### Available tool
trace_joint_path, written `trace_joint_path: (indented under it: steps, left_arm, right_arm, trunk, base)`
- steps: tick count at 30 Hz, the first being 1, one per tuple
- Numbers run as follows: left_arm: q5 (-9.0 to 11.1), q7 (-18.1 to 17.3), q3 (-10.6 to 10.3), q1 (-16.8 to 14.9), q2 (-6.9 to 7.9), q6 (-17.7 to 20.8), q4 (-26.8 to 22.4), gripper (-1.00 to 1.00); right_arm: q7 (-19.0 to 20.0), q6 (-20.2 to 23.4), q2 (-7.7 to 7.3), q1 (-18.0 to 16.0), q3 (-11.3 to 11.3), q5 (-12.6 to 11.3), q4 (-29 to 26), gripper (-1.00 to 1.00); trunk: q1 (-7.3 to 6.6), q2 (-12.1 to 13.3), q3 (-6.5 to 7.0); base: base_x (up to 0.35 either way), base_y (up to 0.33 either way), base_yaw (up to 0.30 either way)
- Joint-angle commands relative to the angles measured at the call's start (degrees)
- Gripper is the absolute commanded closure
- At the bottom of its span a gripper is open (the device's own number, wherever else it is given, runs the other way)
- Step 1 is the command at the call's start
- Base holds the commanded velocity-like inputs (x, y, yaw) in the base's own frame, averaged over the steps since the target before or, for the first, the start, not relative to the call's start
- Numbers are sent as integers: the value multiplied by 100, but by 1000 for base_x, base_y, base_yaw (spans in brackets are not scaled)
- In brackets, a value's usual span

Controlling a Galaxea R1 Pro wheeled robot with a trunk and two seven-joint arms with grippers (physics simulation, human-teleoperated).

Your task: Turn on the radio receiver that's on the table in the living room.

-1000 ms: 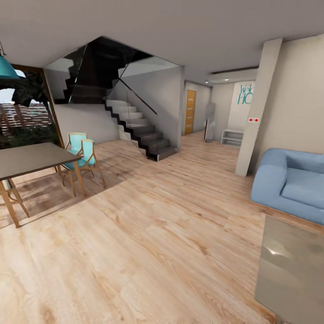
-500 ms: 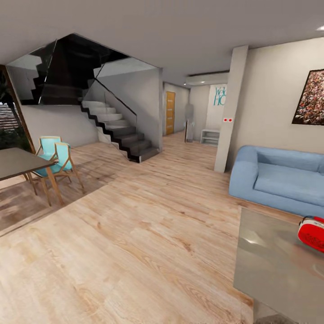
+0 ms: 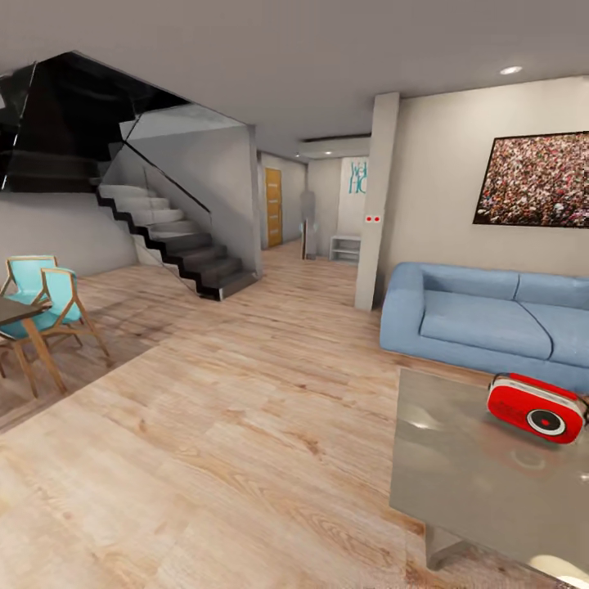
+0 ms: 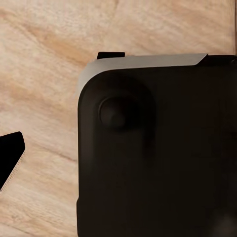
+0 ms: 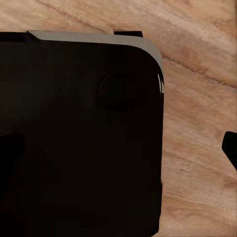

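Note:
The radio receiver, a small red box with a white band and a round dial on its face, stands upright on the glossy grey table at the lower right of the head view. The living room's blue sofa sits just behind the table. Both wrist views look down at wood floor past a dark rounded robot body. A small black tip pokes in at the frame edge in each. Whether the grippers are open or shut cannot be read from this.
Bare wood floor stretches between me and the table. A dining table corner with teal chairs is at the left. A dark staircase, a pillar, a hallway and a wall picture lie beyond.
The head camera has swung to the right, so the whole picture slid left. The radio receiver, more of the grey table and the sofa came into view, while the dining table moved off left.

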Motion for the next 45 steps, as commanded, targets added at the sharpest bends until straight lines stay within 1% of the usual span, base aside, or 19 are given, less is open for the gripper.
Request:
trace_joint_path:
  steps: [1, 36, 39, 45]
  left_arm:
    - [0, 0, -1, 0, 0, 0, 0, -100]
    - [-3, 0, 3, 0, 0, 0, 0, -100]
    - [-2, 0, 3, 0, 0, 0, 0, -100]
    - [-8, 0, 5, 0, 0, 0, 0, -100]
  right_arm:
    - [0, 0, 0, 0, 0, 0, 0, -100]
    - [2, 5, 0, 0, 0, 0, 0, -100]
    - [2, 8, 0, 0, 0, 0, 1, -100]
    - [-3, 18, 0, 0, -3, 0, 3, -100]
  trunk:
    - [0, 0, 3]
    - [0, 0, 95]
    - [0, 0, 100]
    - [0, 0, 103]
  base:
    - [0, 0, -286]
    - [0, 0, -286]
    - [0, 0, -182]
    - [0, 0, -43]
